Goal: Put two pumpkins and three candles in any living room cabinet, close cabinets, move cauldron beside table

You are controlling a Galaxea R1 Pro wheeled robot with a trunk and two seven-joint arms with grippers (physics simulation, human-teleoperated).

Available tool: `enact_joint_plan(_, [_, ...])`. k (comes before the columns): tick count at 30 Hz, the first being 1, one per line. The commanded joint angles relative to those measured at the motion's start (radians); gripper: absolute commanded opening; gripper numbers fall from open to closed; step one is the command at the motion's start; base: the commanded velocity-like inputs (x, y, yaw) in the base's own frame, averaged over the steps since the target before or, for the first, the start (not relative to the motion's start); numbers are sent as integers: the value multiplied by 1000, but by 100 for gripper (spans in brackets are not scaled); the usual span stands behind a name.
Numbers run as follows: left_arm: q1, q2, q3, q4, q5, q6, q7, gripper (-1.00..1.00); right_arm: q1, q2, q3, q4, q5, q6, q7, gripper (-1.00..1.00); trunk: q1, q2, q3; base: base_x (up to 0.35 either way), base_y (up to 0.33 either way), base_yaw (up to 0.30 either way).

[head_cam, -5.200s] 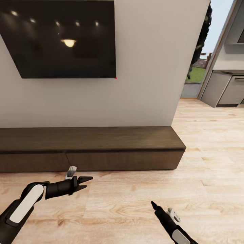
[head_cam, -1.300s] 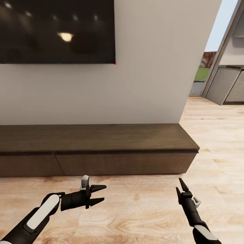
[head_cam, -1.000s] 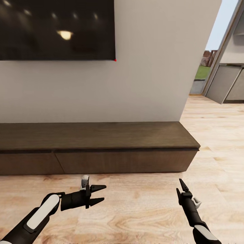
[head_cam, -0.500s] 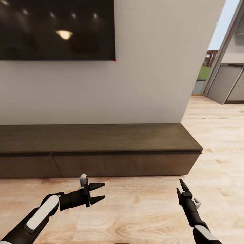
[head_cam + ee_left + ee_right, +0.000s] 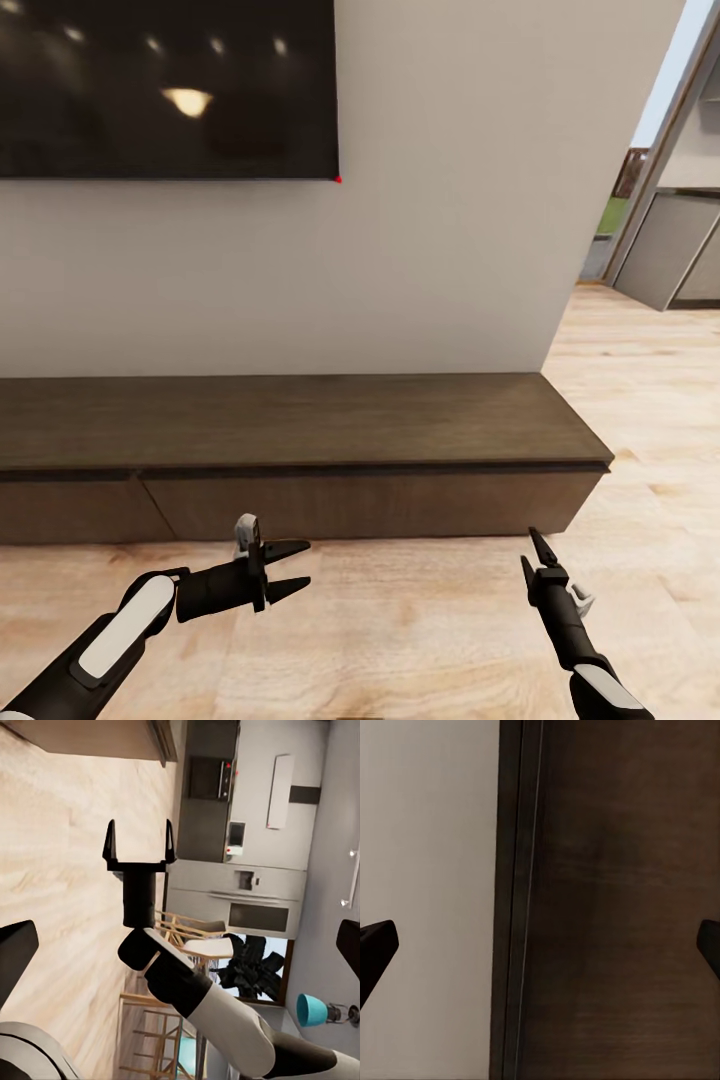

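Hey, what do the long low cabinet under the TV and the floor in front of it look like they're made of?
The cabinet looks like dark brown wood or veneer with a matte finish: faint grain runs along its top and fronts. The floor looks like pale wood planks, with wavy grain, plank seams and a slight sheen.

cabinet (image 5: 300, 440) and television (image 5: 165, 90) cut off at frame edge

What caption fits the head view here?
Both empty grippers, left and right, jaws open, face the closed long dark brown wooden cabinet below a wall-mounted black television.
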Motion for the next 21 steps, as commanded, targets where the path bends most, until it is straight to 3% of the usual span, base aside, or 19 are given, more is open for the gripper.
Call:
enact_joint_plan(1, [-1,1,-2,1,-1,1,-5,100,-1,0,-3,1,-4,9,3,100,0,0,-1,97,0,0])
enact_joint_plan(21, [-1,0,-2,1,-3,0,-5,100,-1,0,-2,1,-4,6,-18,100,0,0,-1,102,0,0])
